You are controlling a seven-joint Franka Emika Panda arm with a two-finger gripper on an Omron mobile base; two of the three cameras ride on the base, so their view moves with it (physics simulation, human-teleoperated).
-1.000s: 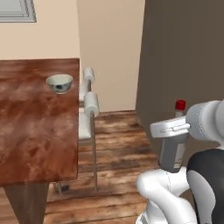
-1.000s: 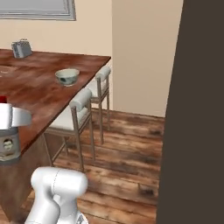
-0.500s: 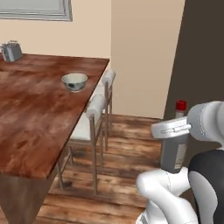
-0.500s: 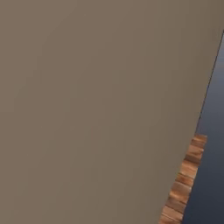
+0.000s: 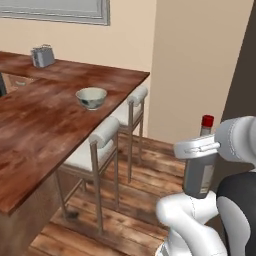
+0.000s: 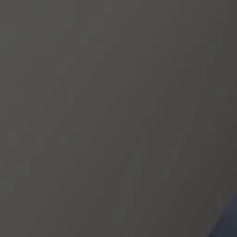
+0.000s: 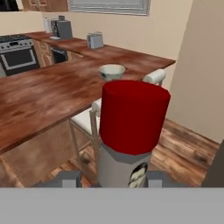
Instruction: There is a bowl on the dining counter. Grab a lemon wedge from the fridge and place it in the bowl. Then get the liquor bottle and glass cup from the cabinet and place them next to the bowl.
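here the carrying step of the bottle is in hand. the gripper (image 5: 199,150) is closed about halfway on the bottle (image 5: 200,172), holding it upright near the neck; the red cap (image 5: 207,121) stands above the fingers. in the hand view the bottle (image 7: 131,131) rises close before the lens, with the two finger tips (image 7: 70,179) flanking its body at 7 and 5 o'clock. in the left base view the bottle sits at about 4 o'clock, well apart from the counter (image 5: 40,130), over the wooden floor (image 5: 145,200).

the bowl (image 5: 91,97) stands on the counter at about 10 o'clock in the left base view, near the counter's right edge and just above two stools (image 5: 107,135). in the hand view the bowl (image 7: 111,70) shows just above the cap. its inside cannot be read from these angles, so whether the lemon wedge lies in it cannot be told. no glass cup can be made out beside the bowl.

the next move, by judgement, calls for bringing the base nearer the counter, reaching over the stools, and setting the bottle down upright on bare wood just beside the bowl without knocking it. a toaster (image 5: 42,55) stands at the counter's far end, well clear.
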